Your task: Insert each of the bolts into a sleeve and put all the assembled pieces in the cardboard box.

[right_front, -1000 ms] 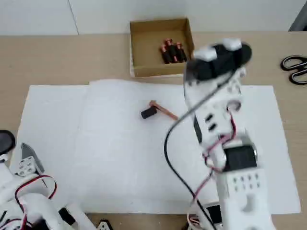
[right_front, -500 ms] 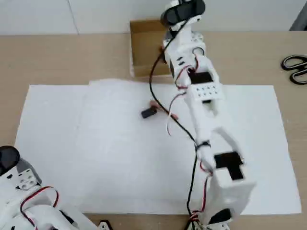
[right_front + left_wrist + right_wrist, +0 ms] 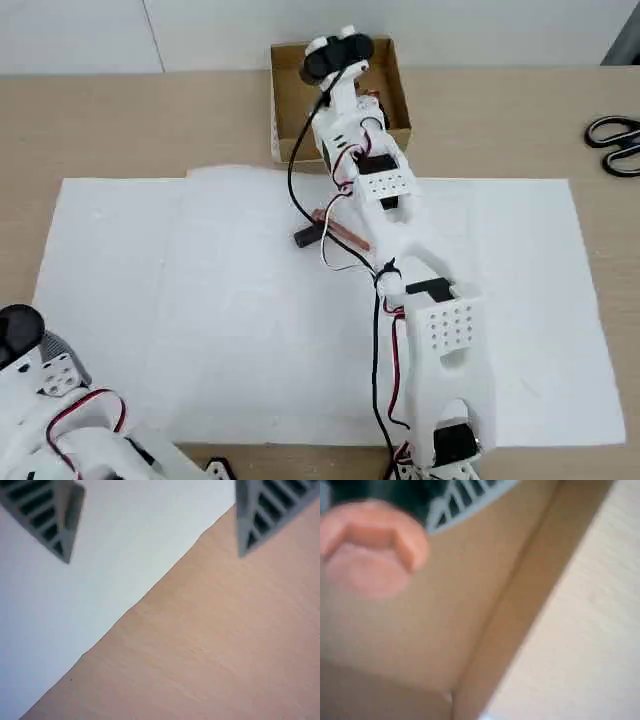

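The right tool [image 3: 427, 527] grips a bolt [image 3: 370, 555] inside the cardboard box [image 3: 288, 105]; the left tool [image 3: 155, 552] (jaws wide apart) hangs over the counter [image 3: 210, 645]. A loose bolt [image 3: 345, 232] and sleeve [image 3: 308, 237] lie on the paper [image 3: 180, 300].

The right arm hides most of the cardboard box [image 3: 290, 105] floor. Just beside the right pincer [image 3: 460, 502], a blurred orange piece [image 3: 370, 555] is cut off; whether held is unclear.

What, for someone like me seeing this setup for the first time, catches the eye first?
The right arm is stretched across the white sheet to the cardboard box at the far side of the table. Beside it on the sheet lie a black sleeve and a copper bolt, not yet joined.
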{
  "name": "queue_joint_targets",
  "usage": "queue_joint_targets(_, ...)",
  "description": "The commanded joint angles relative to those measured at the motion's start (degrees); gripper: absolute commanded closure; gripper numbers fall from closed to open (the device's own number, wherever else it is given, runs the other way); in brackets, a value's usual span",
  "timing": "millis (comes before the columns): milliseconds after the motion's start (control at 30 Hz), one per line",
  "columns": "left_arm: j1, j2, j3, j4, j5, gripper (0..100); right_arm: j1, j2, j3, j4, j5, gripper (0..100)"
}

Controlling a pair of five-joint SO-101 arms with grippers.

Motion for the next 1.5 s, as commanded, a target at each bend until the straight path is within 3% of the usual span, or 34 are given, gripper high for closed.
queue_joint_targets(0, 0.0, -1.2, -0.5, 0.2, -0.4, 79, 0.1, -0.8, -4.2, -1.2, 0.5, 99.0)
queue_joint_targets(200, 0.0, -4.0, -0.4, 0.8, -0.4, 79, 0.1, -0.7, -4.2, -1.2, 0.5, 98.3)
queue_joint_targets(433, 0.0, -4.2, -0.4, 0.9, -0.4, 79, 0.1, -0.7, -4.1, 1.8, 0.5, 83.6)
queue_joint_targets(800, 0.0, -4.0, -0.4, 0.7, -0.4, 79, 0.6, -4.6, -4.5, 2.9, 0.5, 83.2)
queue_joint_targets(1033, 0.0, 3.1, -0.4, -0.5, -0.4, 79, 0.7, -16.3, -4.5, 12.5, 0.4, 83.2)
queue_joint_targets(1300, 0.2, 19.6, -0.3, -5.7, -0.3, 79, 0.7, -33.6, -4.4, 34.4, 0.3, 83.2)
queue_joint_targets(1467, 5.8, 23.0, 0.0, -6.4, -0.3, 79, -0.7, -41.9, -4.4, 47.4, 0.3, 83.2)
